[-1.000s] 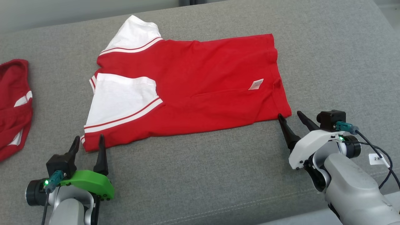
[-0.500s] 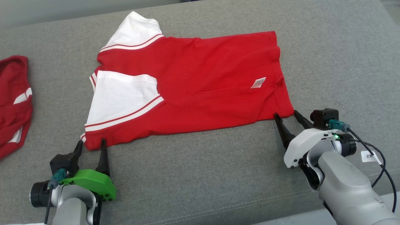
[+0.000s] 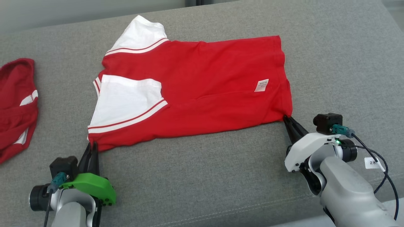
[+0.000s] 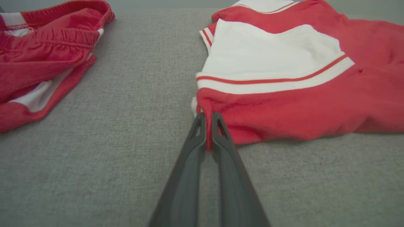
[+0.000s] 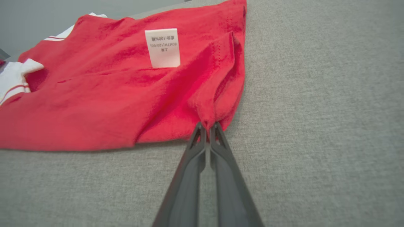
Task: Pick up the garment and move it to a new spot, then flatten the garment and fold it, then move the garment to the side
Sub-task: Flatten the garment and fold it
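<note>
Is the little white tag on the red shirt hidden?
No, the white tag lies in plain sight on top of the red shirt.

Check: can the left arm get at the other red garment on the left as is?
Probably not yet: the left gripper is shut on a corner of the shirt and would have to let go first. Otherwise only bare cushion lies between it and the other garment.

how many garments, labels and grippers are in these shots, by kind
garments: 2, the red and white shirt and the red garment at the left
care label: 1
grippers: 2, left gripper and right gripper, each shut on a shirt corner
total: 5
</note>
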Robot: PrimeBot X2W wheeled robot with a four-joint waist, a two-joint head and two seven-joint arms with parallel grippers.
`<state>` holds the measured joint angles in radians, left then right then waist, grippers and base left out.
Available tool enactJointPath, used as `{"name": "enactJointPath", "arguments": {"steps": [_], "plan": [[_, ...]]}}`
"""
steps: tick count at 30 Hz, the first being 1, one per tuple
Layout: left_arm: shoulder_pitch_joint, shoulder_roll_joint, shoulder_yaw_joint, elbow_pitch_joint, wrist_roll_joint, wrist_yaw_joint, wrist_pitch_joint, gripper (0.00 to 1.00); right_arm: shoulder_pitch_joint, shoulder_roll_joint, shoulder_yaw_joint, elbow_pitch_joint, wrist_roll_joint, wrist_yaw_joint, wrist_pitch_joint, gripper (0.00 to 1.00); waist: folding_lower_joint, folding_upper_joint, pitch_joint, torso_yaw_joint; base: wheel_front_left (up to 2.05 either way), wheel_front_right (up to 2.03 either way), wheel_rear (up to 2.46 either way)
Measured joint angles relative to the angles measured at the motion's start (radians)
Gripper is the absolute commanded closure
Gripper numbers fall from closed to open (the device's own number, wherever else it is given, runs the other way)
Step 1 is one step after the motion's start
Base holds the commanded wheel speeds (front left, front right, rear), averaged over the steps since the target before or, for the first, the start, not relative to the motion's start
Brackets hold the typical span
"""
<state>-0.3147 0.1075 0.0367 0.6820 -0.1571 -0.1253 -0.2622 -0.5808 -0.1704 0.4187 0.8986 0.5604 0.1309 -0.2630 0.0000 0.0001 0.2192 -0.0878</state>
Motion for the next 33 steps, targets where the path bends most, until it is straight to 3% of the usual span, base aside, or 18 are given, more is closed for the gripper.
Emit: {"name": "enactJointPath", "arguments": {"steps": [15, 29, 30, 31, 32, 33], "plan": [[0.246, -0.026, 0.005, -0.114, -0.029, -0.004, 0.0, 1.0, 0.225, -0.126, 0.036, -0.171, 0.181, 0.001, 0.054, 1.0, 0.0, 0.0, -0.134, 0.011, 0.0, 0.0, 0.0], [0.349, -0.052, -0.001, -0.16, -0.045, -0.003, 0.0, 1.0, 0.364, -0.143, -0.018, -0.263, 0.215, 0.001, 0.131, 1.0, 0.0, 0.0, -0.155, 0.013, 0.0, 0.0, 0.0], [0.349, -0.053, 0.0, -0.157, -0.045, -0.003, 0.0, 1.0, 0.367, -0.14, -0.025, -0.263, 0.212, 0.001, 0.131, 0.95, 0.0, 0.0, -0.156, 0.014, 0.0, 0.0, 0.0], [0.349, -0.053, -0.001, -0.153, -0.046, -0.003, 0.0, 0.84, 0.368, -0.138, -0.032, -0.26, 0.206, 0.001, 0.129, 0.57, 0.0, 0.0, -0.156, 0.014, 0.0, 0.0, 0.0], [0.349, -0.053, -0.001, -0.147, -0.046, -0.002, 0.0, 0.22, 0.369, -0.136, -0.039, -0.256, 0.194, 0.001, 0.127, 0.09, 0.0, 0.0, -0.156, 0.014, 0.0, 0.0, 0.0], [0.348, -0.054, -0.001, -0.142, -0.044, -0.002, 0.0, 0.0, 0.369, -0.134, -0.044, -0.253, 0.183, 0.001, 0.125, 0.0, -0.0001, 0.0, -0.157, 0.015, 0.0, 0.0, 0.0]]}}
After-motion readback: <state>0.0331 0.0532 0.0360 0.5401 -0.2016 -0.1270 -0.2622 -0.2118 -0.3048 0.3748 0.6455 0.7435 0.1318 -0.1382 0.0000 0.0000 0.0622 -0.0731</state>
